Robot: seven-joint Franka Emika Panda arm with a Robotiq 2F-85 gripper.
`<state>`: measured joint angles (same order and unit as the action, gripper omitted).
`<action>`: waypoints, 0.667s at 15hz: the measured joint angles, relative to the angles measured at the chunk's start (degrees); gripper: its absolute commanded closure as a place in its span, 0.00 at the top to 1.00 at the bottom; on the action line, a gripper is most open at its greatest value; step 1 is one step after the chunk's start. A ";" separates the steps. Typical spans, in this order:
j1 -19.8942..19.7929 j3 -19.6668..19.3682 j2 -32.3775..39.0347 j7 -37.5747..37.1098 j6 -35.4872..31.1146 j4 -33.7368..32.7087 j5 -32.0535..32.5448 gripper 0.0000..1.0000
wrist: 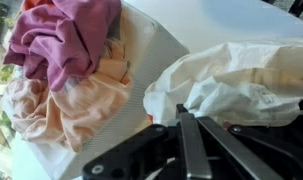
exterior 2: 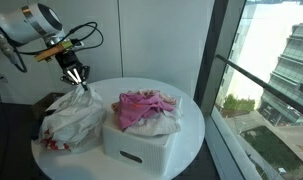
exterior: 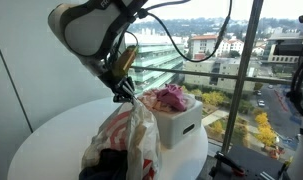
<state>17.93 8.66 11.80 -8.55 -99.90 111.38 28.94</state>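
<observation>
The jaws are pinched shut on the top of the bag (exterior 2: 71,122), which hangs straight below them, resting on the table (exterior 2: 194,118) just beside the box (exterior 2: 141,148) of clothes (exterior 2: 146,104).

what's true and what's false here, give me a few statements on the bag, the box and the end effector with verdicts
1. The end effector is shut on the top of the plastic bag. True.
2. The white box is empty. False: pink and purple clothes are piled in it.
3. The plastic bag and the white box both stand on a round table. True.
4. The plastic bag lies inside the white box. False: it sits beside the box, on the table.
</observation>
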 measured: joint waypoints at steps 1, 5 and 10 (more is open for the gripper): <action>-0.15 0.01 -0.08 -0.02 -1.89 0.45 0.78 0.01; -0.03 0.78 -0.06 -0.76 -9.48 2.91 9.07 0.01; -0.05 1.03 -0.06 -5.28 -16.65 5.05 22.87 0.01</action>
<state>17.89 9.69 11.74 -13.84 -116.55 116.42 51.81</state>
